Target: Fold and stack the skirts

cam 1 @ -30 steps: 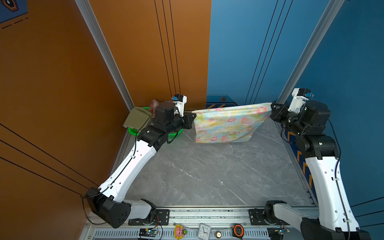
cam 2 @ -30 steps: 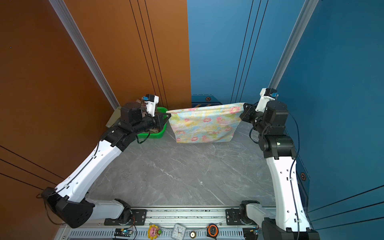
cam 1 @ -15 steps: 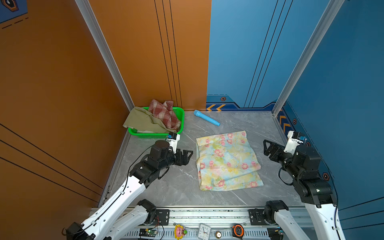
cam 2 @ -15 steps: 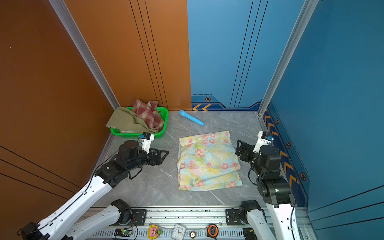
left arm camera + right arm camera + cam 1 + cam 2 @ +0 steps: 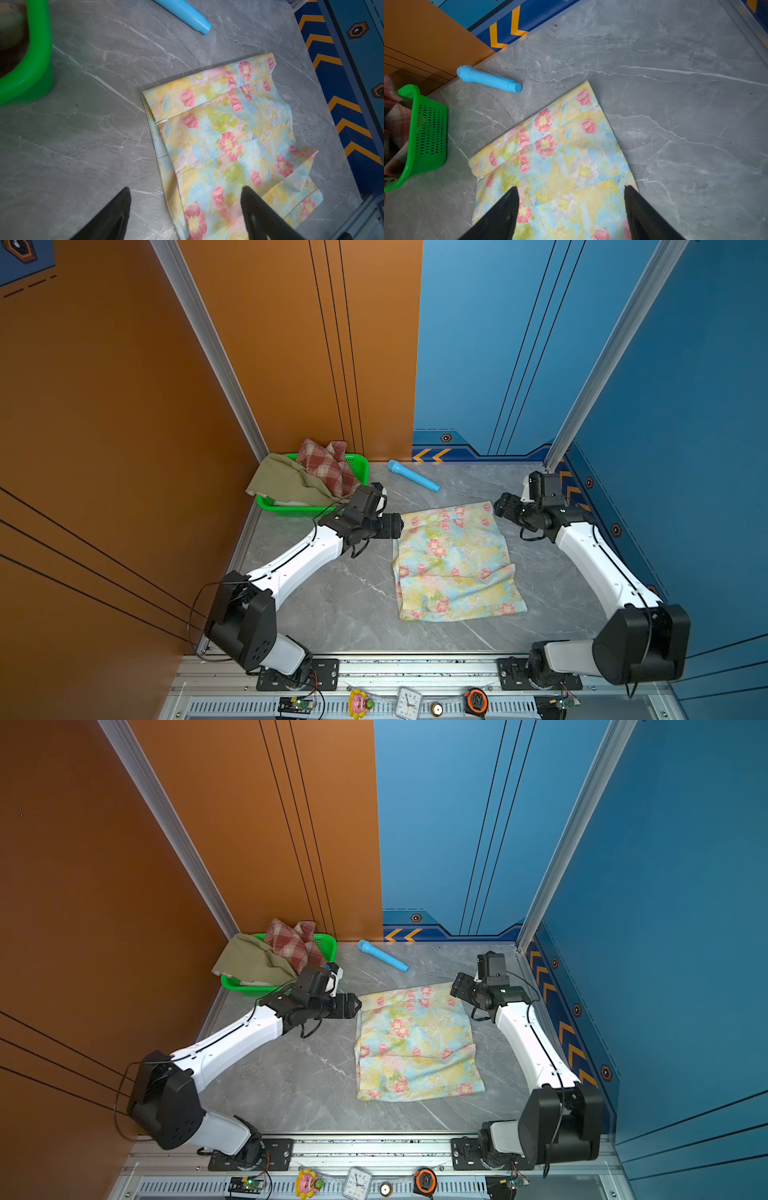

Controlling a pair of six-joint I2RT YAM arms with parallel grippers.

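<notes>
Hovering with jaws spread and empty, our left gripper [image 5: 398, 526] and right gripper [image 5: 498, 508] flank the far corners of the floral skirt [image 5: 453, 564]. It lies flat on the table [image 5: 332, 605], which we judge ready for folding. The plaid skirt [image 5: 328, 464] and olive skirt [image 5: 282, 483] wait in the basket [image 5: 358, 459].

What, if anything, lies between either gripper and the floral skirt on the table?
Nothing visible. The floral skirt lies spread on the table, with the open left gripper at its back-left corner and the open right gripper at its back-right corner. The blue tube lies apart, behind the skirt.
</notes>
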